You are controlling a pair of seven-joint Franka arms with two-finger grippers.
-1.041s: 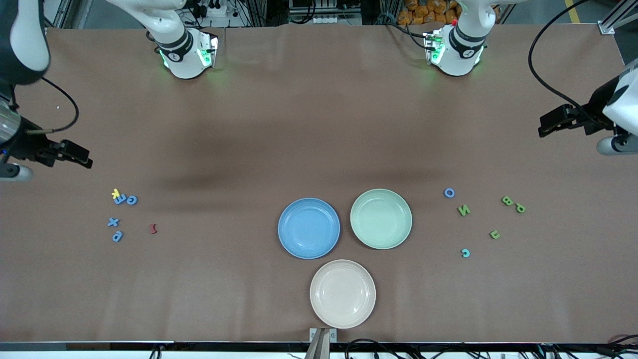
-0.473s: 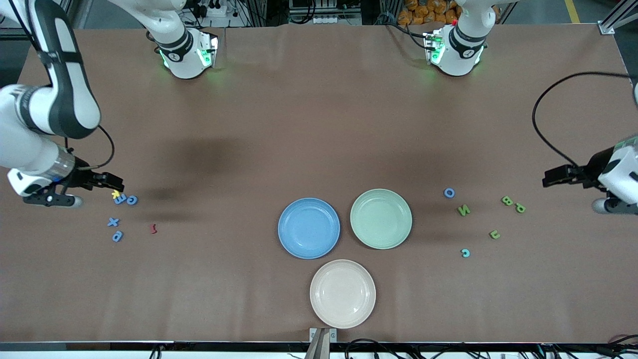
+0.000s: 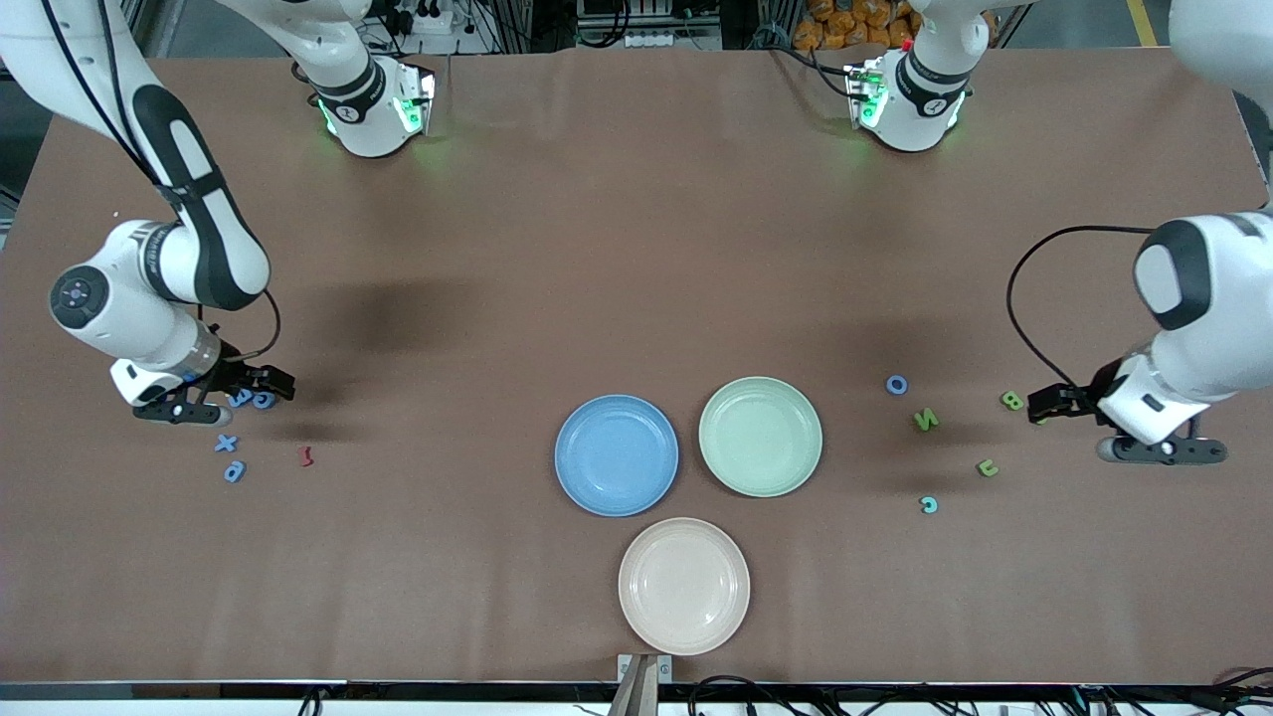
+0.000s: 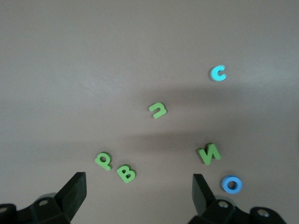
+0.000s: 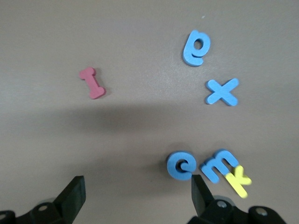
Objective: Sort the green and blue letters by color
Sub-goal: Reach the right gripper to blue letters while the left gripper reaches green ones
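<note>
Front view, working from the camera's edge of the desk (image 3: 636,199) toward the bases. Cream plate (image 3: 684,586) lies nearest. Next farther, side by side and just apart: blue plate (image 3: 617,455) toward the right arm's end, green plate (image 3: 761,436) toward the left arm's end. All three plates hold nothing.

Letters at the left arm's end: pale blue C (image 3: 928,504) nearest, then green J (image 3: 987,466), green N (image 3: 926,419), green B (image 3: 1011,401), and blue O (image 3: 897,384) farthest. Green P (image 4: 103,160) shows just beside the B in the left wrist view; in the front view the arm covers it.

Letters at the right arm's end: blue P-like letter (image 3: 234,470) nearest, dark red letter (image 3: 306,456) beside it toward the plates, blue X (image 3: 227,444) a little farther, blue G (image 3: 264,400) farthest. In the right wrist view a blue E (image 5: 217,165) sits just beside the G, with the yellow K (image 5: 239,179) touching the E.

Left claw (image 3: 1160,449) is raised well over the desk's end, beside the green B and P; fingers wide apart, nothing between them. Right claw (image 3: 180,412) is low over the G, E, K cluster; fingers wide apart, holding nothing.
</note>
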